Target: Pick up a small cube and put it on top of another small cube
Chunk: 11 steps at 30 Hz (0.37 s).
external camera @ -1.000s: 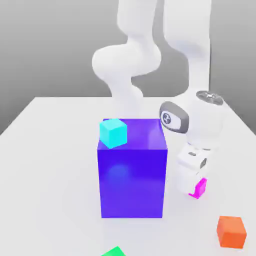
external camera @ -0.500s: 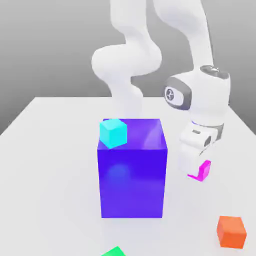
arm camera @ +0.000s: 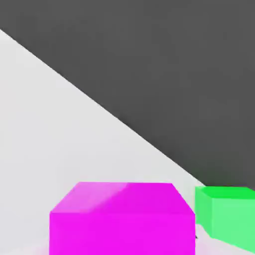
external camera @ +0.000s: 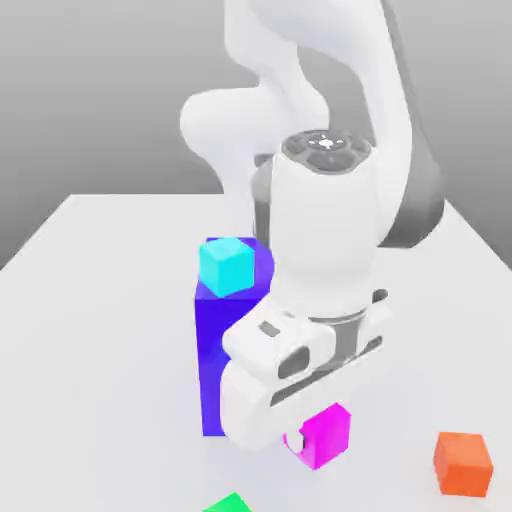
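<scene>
My own wrist hides most of the big blue-purple block. Green cube cut by the exterior view's lower edge. Magenta cube partly behind my jaws; their grip unreadable.

Franka arm has a glossy white shell all over, with rounded tubular links and smooth bulbous joints. A dark grey band runs along the link edge behind the wrist. Wrist cylinder is white, capped with a grey disc carrying small pale dots like screws and a central mark. Below the wrist sits a thin grey ring seam, then the blocky white hand housing with rounded corners. Housing has two dark grey recessed slots on its face and a narrow dark gap between its upper and lower parts. No cables visible. Soft highlights on the white curves, grey shading underneath.
</scene>
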Available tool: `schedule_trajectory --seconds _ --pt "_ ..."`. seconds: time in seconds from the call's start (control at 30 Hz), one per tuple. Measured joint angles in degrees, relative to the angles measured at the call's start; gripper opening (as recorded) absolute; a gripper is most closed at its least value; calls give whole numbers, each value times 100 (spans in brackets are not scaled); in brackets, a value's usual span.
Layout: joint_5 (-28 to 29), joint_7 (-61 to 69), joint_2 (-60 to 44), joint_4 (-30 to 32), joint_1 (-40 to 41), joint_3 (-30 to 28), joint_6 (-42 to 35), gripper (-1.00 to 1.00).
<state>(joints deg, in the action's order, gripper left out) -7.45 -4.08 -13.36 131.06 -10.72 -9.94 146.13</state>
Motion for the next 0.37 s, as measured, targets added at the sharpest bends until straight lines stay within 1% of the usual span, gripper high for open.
schedule_trajectory --seconds 0.07,0.17,0.2,0.37 --pt "92 173 -207 -126 136 -117 -62 -100" --pt "-18 331 -752 -179 239 -61 358 -100" --pt "-80 382 -936 -191 282 -15 519 100" --pt "-80 382 -936 -191 282 -15 519 100"
